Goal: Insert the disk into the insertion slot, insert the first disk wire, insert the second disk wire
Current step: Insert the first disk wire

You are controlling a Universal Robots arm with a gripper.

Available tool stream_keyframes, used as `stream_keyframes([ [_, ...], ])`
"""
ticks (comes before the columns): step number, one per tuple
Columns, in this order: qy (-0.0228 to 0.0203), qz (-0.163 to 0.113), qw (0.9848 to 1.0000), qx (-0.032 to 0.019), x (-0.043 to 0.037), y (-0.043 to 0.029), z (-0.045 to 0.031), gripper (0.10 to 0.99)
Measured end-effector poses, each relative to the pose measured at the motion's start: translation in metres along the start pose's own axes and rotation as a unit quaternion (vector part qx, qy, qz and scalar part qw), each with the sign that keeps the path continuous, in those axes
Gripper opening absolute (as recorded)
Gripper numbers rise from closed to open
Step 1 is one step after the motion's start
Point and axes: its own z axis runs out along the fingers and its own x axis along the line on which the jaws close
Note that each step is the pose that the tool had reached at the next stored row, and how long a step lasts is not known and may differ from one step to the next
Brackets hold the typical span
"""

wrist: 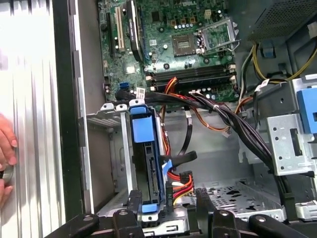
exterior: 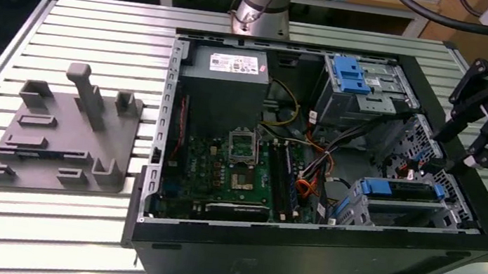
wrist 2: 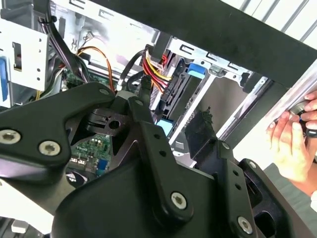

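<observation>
Disk step looks done: the disk (wrist: 147, 171) sits down in the insertion slot (exterior: 409, 214), with its blue handle end toward the motherboard (wrist: 188, 44) and its connector end toward your gripper (exterior: 453, 162). By my read you're on the wire work. The power plug (wrist: 181, 179) with red, yellow and black leads and the blue-tipped data cable (wrist: 166, 165) both lie at the disk's connector end. I can't tell whether either is pushed home. Fingers are apart with nothing clamped; in the first wrist view the power plug lies between them. Pose: wrist tilted, coming in over the rim of the case (exterior: 305, 251) from the exterior view's right, tips pointing down beside the slot. The wire work calls for a square, straight push in a tight pocket, with the black wire bundle (wrist: 233, 124) close by. A person's hand (wrist 2: 292, 141) rests outside the case.
</observation>
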Motion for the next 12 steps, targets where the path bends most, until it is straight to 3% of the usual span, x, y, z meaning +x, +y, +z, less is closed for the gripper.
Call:
stream_keyframes([
  [5,0.0042,0.000,1.0000,-0.0027,-0.0021,-0.0052,0.0065,0.545],
  [8,0.0067,0.000,1.0000,-0.0037,-0.0040,-0.0063,0.0107,0.408],
  [12,0.0101,0.001,0.9999,-0.0055,-0.0067,-0.0068,0.0157,0.408],
])
